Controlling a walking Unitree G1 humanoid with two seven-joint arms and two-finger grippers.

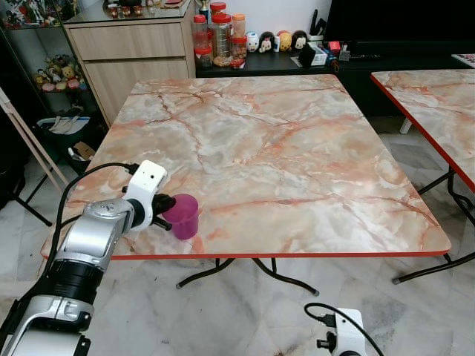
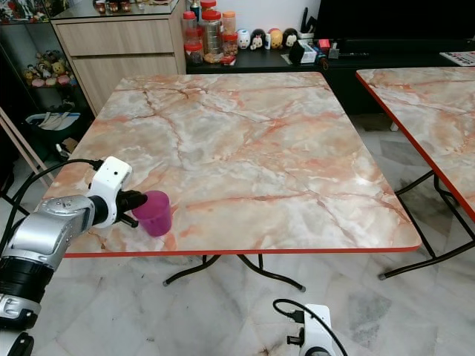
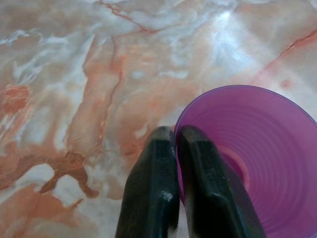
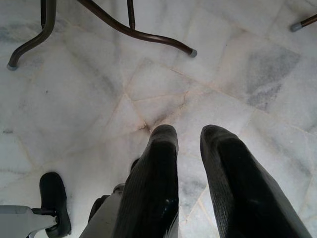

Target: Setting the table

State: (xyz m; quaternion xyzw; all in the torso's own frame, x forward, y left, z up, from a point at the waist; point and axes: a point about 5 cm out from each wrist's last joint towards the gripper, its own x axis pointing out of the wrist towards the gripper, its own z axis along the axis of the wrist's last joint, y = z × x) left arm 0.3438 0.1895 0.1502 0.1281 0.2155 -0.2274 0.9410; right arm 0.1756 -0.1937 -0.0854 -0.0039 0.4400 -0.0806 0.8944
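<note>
Head views: square desk with orange-and-white marble-pattern top and red edging (image 1: pixel 282 148) stands on a pale marble-tiled floor (image 1: pixel 245 311). Translucent purple plastic cup (image 1: pixel 182 215) sits upright on the desk at its near left corner, close to the red edge. Left gripper (image 1: pixel 165 205) reaches in from the left, jaws closed on the cup's rim. Second desk of the same pattern (image 1: pixel 438 111) stands to the right, apart. Beige wooden cabinet (image 1: pixel 126 52) and red-lidded plastic jars (image 1: pixel 215 33) behind. Right gripper's wrist (image 1: pixel 343 334) hangs low beside the near desk edge, idle.

Left wrist view: two black fingers (image 3: pixel 153 188) pinch the cup's wall, one inside and one outside; cup base on the marble top.

Right wrist view: right gripper (image 4: pixel 188 148) over the floor, jaws slightly parted, holding nothing; dark curved desk legs (image 4: pixel 133 29) beyond.
</note>
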